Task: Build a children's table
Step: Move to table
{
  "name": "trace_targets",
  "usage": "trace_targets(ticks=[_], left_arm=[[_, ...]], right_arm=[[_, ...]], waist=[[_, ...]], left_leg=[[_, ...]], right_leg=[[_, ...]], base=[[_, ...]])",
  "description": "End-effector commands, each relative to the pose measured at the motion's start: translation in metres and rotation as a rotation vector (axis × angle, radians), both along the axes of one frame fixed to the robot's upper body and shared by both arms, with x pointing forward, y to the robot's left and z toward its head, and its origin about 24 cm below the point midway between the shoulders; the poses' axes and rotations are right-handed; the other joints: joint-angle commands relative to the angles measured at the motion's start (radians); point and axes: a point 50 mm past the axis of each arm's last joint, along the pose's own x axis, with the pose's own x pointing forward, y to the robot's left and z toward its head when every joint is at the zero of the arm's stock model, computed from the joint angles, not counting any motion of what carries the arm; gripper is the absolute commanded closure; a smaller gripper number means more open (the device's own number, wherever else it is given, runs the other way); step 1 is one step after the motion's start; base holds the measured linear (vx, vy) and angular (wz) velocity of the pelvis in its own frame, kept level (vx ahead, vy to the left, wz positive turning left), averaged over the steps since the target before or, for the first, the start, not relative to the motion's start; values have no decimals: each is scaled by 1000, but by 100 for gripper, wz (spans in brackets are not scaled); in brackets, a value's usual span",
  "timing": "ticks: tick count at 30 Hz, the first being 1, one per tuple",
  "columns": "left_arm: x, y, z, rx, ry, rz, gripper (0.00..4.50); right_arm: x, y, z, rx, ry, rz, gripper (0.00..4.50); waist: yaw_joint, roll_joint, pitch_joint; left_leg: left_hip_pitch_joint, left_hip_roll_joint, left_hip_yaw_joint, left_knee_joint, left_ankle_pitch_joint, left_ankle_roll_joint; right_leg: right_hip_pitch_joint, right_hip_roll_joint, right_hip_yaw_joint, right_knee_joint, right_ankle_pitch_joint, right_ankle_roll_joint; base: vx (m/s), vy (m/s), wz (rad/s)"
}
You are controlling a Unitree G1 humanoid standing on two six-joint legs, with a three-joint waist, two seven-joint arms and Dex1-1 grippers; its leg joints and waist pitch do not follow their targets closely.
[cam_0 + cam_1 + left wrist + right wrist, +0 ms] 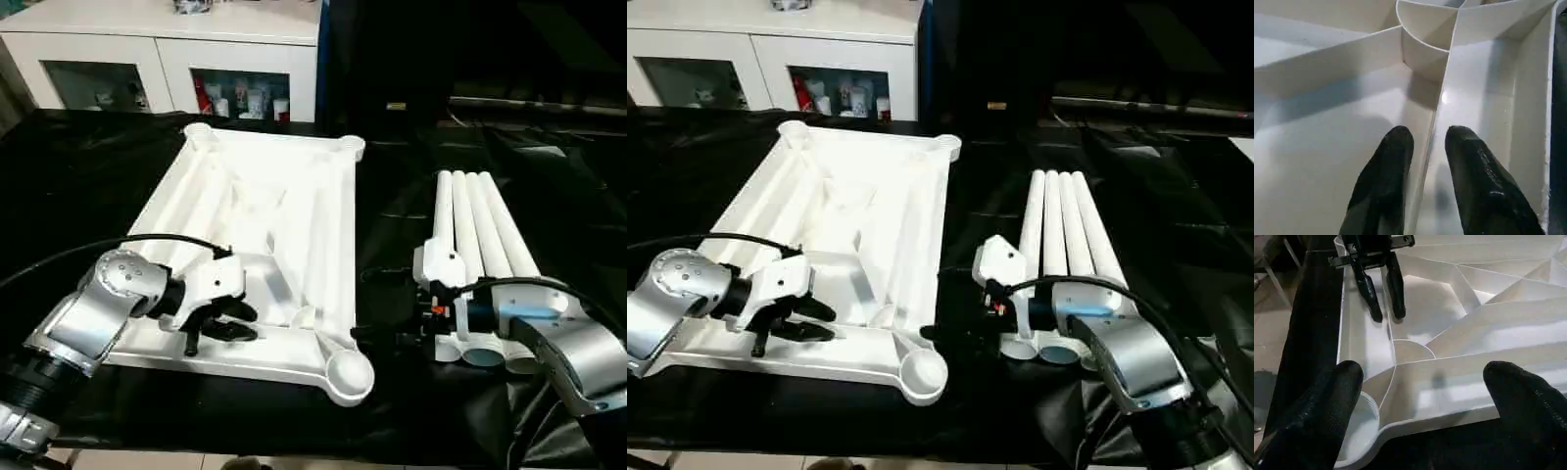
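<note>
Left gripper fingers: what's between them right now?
A thin upright rib of the upturned tabletop. In the left wrist view the left gripper straddles it, one black finger on each side.

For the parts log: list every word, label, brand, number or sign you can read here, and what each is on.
No text can be read.
Bottles behind the cabinet glass: labels too small and blurred.
Small yellowish tag on the dark unit behind the table: blurred, unreadable.
Tabletop and legs: plain white, no markings visible.
</note>
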Motion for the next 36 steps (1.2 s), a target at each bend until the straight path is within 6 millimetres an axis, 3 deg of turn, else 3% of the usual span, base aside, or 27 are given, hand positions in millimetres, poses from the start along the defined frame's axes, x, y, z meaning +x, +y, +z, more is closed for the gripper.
trace_targets(ticks=[1,3,7,12,18,21,22,23,25,33,36], left_arm=[[2,0,1,12,-7,2,343],[2,0,-1,30,-9,-2,365],[0,1,-4,46,-13,-3,394],[2,3,-7,48,-26,32,445],[14,21,-6,75,-132,173,445],[17,28,-2,81,-163,185,445],[17,29,-2,82,-164,185,445],[19,36,2,97,-191,178,445],[20,40,4,108,-206,173,445],[23,53,12,109,-237,155,445],[23,52,13,100,-250,137,445]], right_arm=[[1,1,6,1,-27,-2,12],[1,3,6,2,-31,-5,12],[1,5,7,4,-33,-8,12],[2,4,7,4,-40,-25,12],[7,3,5,-3,-58,-81,12],[9,3,5,-5,-61,-86,12],[9,3,5,-5,-62,-86,12],[11,3,6,-8,-71,-92,12],[13,3,6,-11,-77,-96,12],[20,1,9,-20,-108,-125,12],[20,1,9,-16,-108,-126,12]], waist=[[3,13,-60],[2,9,-59],[2,15,-59],[1,11,-59],[-11,0,-56],[-17,2,-55],[-18,-6,-54],[-18,-8,-55],[-18,-2,-57],[-12,0,-73],[-9,-1,-70]], left_leg=[[20,70,-30,-77,-184,2],[21,71,-30,-78,-186,2],[21,71,-31,-79,-193,-3],[21,71,-30,-79,-188,-4],[14,67,-31,-80,-192,1],[16,66,-31,-80,-199,-1],[15,67,-31,-82,-195,1],[14,67,-31,-82,-182,5],[15,67,-30,-80,-170,6],[11,66,-27,-63,-58,45],[10,68,-26,-65,-72,53]], right_leg=[[21,-96,50,-75,8,-254],[21,-97,51,-77,-5,-251],[20,-97,51,-78,-20,-246],[21,-98,52,-77,-2,-245],[24,-98,51,-81,-50,-232],[23,-99,52,-87,-101,-221],[24,-99,52,-88,-103,-220],[24,-98,51,-87,-95,-218],[21,-97,50,-83,-69,-219],[20,-92,46,-56,187,-250],[19,-94,45,-56,184,-253]], base=[[0,0,0],[0,0,0],[0,0,0],[0,0,0],[0,0,0],[0,0,0],[0,0,0],[0,0,0],[0,0,0],[0,0,0],[0,0,0]])
